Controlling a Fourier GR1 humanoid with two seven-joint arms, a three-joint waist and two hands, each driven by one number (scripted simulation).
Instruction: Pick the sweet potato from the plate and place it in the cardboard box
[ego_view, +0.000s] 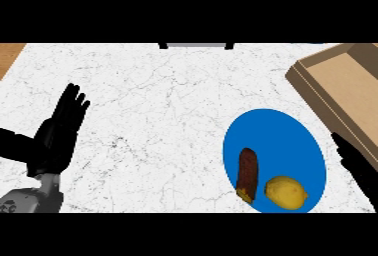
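A blue plate lies on the white marble counter at the right. On its near part rests a dark brown sweet potato, lying lengthwise, with a yellow lemon just right of it. A cardboard box stands open at the far right, beyond the plate. My right hand shows at the right edge, fingers straight, beside the plate's right rim and just in front of the box wall; it holds nothing. My left hand rests open at the left, fingers up, far from the plate.
The marble counter spreads wide between the left hand and the plate. A brown wooden strip shows at the far left corner. A grey and black fixture sits at the counter's far edge.
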